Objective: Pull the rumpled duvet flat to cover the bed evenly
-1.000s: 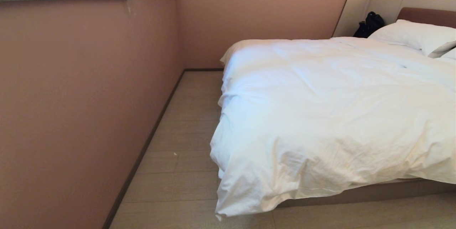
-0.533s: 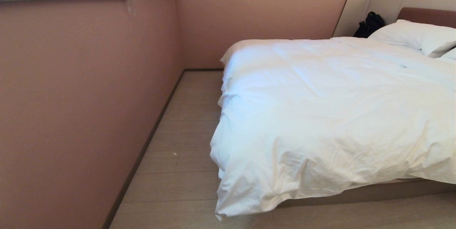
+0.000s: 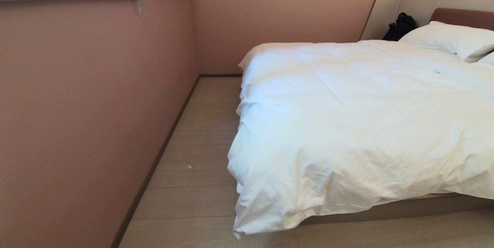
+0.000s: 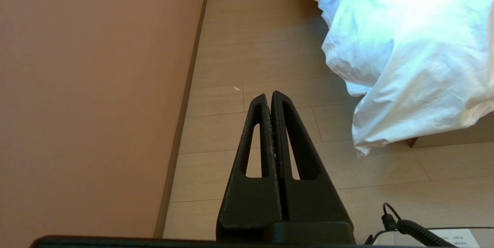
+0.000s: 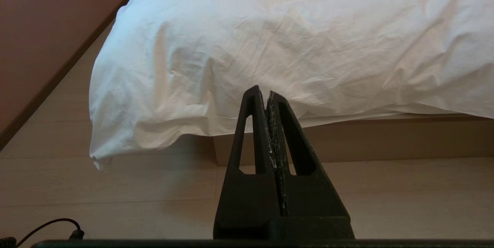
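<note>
A puffy white duvet (image 3: 359,124) lies spread over the bed (image 3: 405,206), creased, with one corner (image 3: 247,225) hanging almost to the floor at the near left. Neither arm shows in the head view. My left gripper (image 4: 269,94) is shut and empty, held over the floor to the left of the hanging duvet corner (image 4: 366,144). My right gripper (image 5: 264,90) is also shut and empty, pointing at the duvet's overhanging side edge (image 5: 270,66) above the taupe bed base (image 5: 386,140), apart from it.
A pink wall (image 3: 85,117) runs along the left, leaving a narrow wood-floor aisle (image 3: 200,144) beside the bed. White pillows (image 3: 451,39) and a black bag (image 3: 401,26) sit at the headboard. A cable (image 4: 401,225) lies near the robot's base.
</note>
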Available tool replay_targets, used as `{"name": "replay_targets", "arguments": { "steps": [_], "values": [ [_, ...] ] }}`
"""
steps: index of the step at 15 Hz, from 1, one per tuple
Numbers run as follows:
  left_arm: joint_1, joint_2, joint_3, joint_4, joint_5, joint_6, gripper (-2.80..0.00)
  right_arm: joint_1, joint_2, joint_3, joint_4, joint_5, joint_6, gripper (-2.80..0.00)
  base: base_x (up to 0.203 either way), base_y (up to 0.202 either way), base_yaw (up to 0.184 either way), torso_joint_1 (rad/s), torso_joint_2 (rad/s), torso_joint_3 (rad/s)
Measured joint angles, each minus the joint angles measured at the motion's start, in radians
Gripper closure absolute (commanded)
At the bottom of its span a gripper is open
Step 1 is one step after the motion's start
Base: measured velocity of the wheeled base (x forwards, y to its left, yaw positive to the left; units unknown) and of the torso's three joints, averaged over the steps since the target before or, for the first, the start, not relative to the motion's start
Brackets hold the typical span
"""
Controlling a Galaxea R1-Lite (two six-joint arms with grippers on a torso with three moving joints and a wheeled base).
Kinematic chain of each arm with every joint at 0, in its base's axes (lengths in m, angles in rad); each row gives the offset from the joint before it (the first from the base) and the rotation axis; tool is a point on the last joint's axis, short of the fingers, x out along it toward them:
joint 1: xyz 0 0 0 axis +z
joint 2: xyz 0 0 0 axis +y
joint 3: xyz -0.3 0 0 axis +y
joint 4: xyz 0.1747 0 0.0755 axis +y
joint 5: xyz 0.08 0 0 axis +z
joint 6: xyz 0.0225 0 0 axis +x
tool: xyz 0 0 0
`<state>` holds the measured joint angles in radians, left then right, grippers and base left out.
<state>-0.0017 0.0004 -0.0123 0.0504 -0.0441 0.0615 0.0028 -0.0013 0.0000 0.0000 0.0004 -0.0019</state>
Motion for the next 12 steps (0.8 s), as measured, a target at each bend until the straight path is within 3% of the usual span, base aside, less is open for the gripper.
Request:
{"name": "replay_targets", "arguments": {
  "steps": [12],
  "values": [
    [0.0,0.0,0.0,0.0,0.0,0.0,0.0,0.0,0.0,0.0,0.0,0.0,0.002,0.0,0.0,0.0,0.0,0.0,0.0,0.0]
  ]
}}
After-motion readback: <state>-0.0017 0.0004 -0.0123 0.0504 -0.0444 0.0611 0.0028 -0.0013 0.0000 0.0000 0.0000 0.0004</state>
